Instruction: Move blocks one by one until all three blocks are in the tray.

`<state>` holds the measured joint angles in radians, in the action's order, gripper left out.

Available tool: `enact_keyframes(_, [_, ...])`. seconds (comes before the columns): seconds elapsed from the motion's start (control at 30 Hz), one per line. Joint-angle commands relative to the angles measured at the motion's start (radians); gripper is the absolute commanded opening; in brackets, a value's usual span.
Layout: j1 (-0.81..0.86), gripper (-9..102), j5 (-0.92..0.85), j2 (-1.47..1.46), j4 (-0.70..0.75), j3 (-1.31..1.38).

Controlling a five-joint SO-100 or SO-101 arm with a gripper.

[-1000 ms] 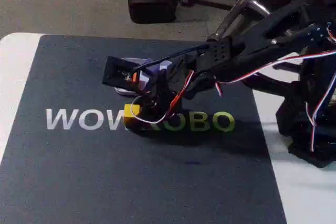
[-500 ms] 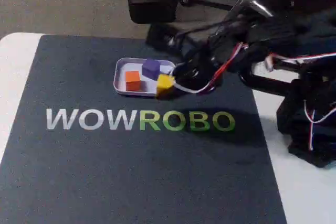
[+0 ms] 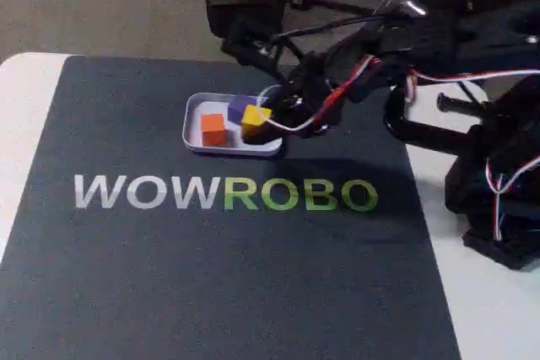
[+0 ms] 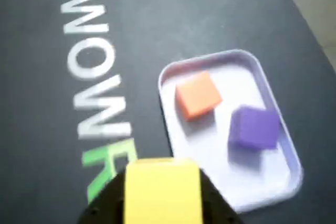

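The gripper (image 3: 263, 124) is closed on the yellow block (image 3: 256, 120), holding it just above the right end of the tray (image 3: 192, 115) in the fixed view. The orange block (image 3: 213, 129) and purple block (image 3: 241, 105) lie inside the tray, near each other. The tray rests on the dark mat (image 3: 211, 276).

In the wrist view the yellow block (image 4: 163, 190) is cut off by the bottom edge, and the hand (image 4: 160, 203) holding it shows just dark blurred edges either side. In the fixed view the gripper and the yellow block hide the tray's (image 3: 196, 111) right end and part of the purple block (image 3: 240, 104). The arm's base runs off the right edge.
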<state>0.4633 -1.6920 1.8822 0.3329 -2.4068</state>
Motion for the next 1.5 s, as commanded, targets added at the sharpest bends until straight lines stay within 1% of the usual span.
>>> enact_keyframes(0.0, [0.021,-8,0.012,-0.049,-0.018,0.103])
enact_keyframes(0.2, [0.078,-8,0.0,-0.118,-0.026,0.155])
enact_keyframes(0.47, [0.163,-8,-0.097,-0.143,-0.028,0.141])
enact_keyframes(0.63, [0.175,-8,-0.137,-0.173,-0.061,0.129])
enact_keyframes(0.67, [0.175,-7,-0.144,-0.179,-0.066,0.129])
enact_keyframes(0.83, [0.176,8,-0.178,-0.195,-0.074,0.126])
enact_keyframes(0.9, [0.176,11,-0.186,-0.195,-0.074,0.121])
enact_keyframes(1.2, [0.176,19,-0.25,-0.178,-0.114,0.077])
enact_keyframes(1.47, [0.16,20,-0.261,-0.14,-0.114,0.058])
